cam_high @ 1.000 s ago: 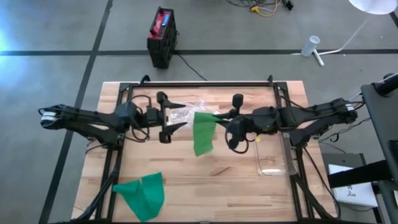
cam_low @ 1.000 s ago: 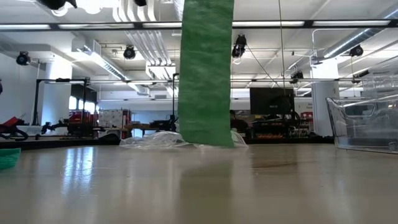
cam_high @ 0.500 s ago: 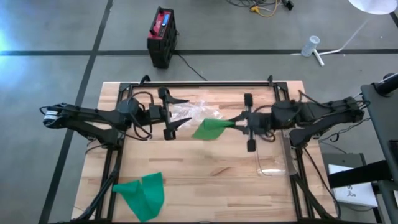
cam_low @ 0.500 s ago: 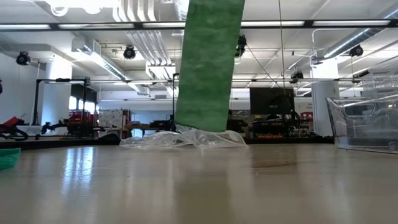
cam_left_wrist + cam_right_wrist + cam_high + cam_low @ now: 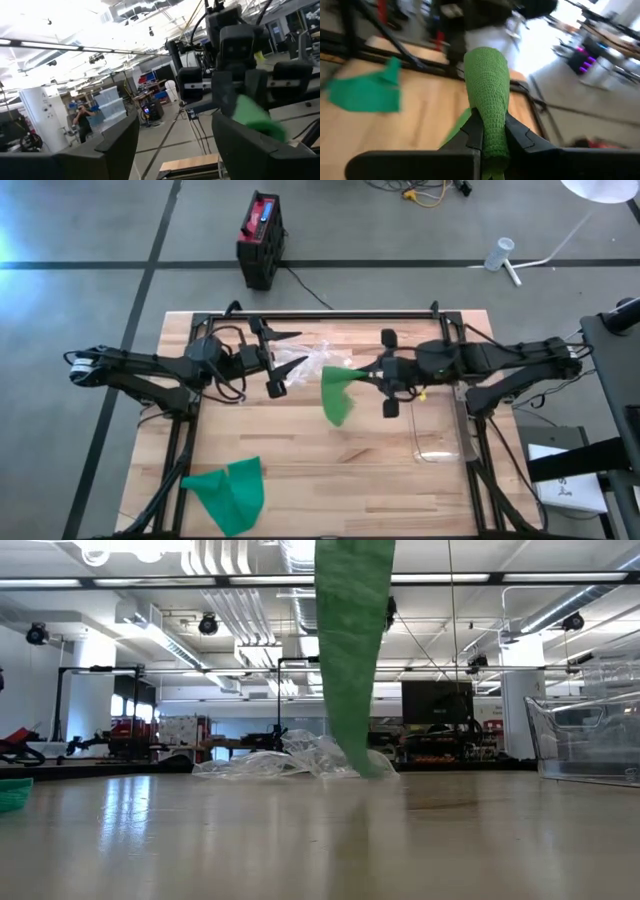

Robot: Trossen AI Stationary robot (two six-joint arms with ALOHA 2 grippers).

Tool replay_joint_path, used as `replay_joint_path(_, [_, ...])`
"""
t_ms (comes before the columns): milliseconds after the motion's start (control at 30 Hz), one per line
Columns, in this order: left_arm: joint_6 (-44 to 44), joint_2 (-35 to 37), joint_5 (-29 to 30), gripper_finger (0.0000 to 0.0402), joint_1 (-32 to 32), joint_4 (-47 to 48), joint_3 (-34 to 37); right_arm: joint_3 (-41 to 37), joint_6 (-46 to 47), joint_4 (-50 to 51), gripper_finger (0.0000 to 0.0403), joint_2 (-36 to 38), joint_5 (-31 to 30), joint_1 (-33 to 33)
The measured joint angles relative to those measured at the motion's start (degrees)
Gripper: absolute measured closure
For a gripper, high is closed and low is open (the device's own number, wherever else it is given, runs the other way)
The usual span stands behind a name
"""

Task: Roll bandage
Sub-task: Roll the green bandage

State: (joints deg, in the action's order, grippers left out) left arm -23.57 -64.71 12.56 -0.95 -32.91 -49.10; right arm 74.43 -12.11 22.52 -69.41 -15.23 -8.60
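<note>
A green bandage strip (image 5: pixel 338 398) hangs over the middle of the table from my right gripper (image 5: pixel 360 375), which is shut on its upper end. In the low view the bandage strip (image 5: pixel 352 650) drops narrow and twisted, down to a crumpled clear wrapper (image 5: pixel 290 760). Whether its tip touches the table, I cannot tell. My left gripper (image 5: pixel 288 350) stands open to the strip's left, level with it and holding nothing. It faces the green bandage strip (image 5: pixel 256 119). A second green bandage (image 5: pixel 228 492) lies flat near the front left. My right gripper pinches the bandage strip's upper end (image 5: pixel 490 125) between its two fingers, the cloth bunched into a narrow fold. The fingers (image 5: pixel 517 132) come nearly level from the table's right side. A hump of cloth (image 5: pixel 486 70) stands out past the fingertips. The rest hangs slack below.
A clear plastic bin (image 5: pixel 440 435) stands at the right, beside the right arm's frame. The clear wrapper (image 5: pixel 312 355) lies on the wood between the two grippers. Black frame bars (image 5: pixel 330 315) run along the far edge and both sides. Bare wood lies at the near middle.
My right gripper has rolled about its own axis and shifted slightly toward the table's right, then back. The hanging strip swung out sideways and has dropped again, twisted from a broad face to a narrow one. My left gripper has rolled, and its fingers have drawn somewhat closer together.
</note>
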Motion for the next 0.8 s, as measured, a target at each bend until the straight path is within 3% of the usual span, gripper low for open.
replay_joint_path(67, [0.6,0.0,0.0,0.0165,0.0,0.4,0.0,0.0,0.5,1.8,0.0379,0.0,-3.8,0.0])
replay_joint_path(167, [1.2,-0.4,-2.0,0.0171,-0.2,1.1,0.0,-0.2,1.2,2.3,0.0379,0.0,-4.4,0.0])
replay_joint_path(300, [1.5,-2.1,-16.9,0.0175,-0.2,2.1,0.0,-0.2,2.1,2.3,0.0379,0.0,-4.3,0.0])
replay_joint_path(367, [1.7,-3.6,-20.5,0.0175,-0.3,1.3,0.0,-0.2,2.1,2.1,0.0379,0.0,-4.2,0.0])
replay_joint_path(533, [9.8,-7.5,-13.6,0.0159,1.0,1.3,-2.9,-0.2,2.0,1.9,0.0379,-0.9,-2.9,0.0])
replay_joint_path(800, [10.2,-13.0,-13.7,0.0108,1.5,10.3,-9.7,-0.2,0.5,1.2,0.0380,-2.0,-0.2,0.0])
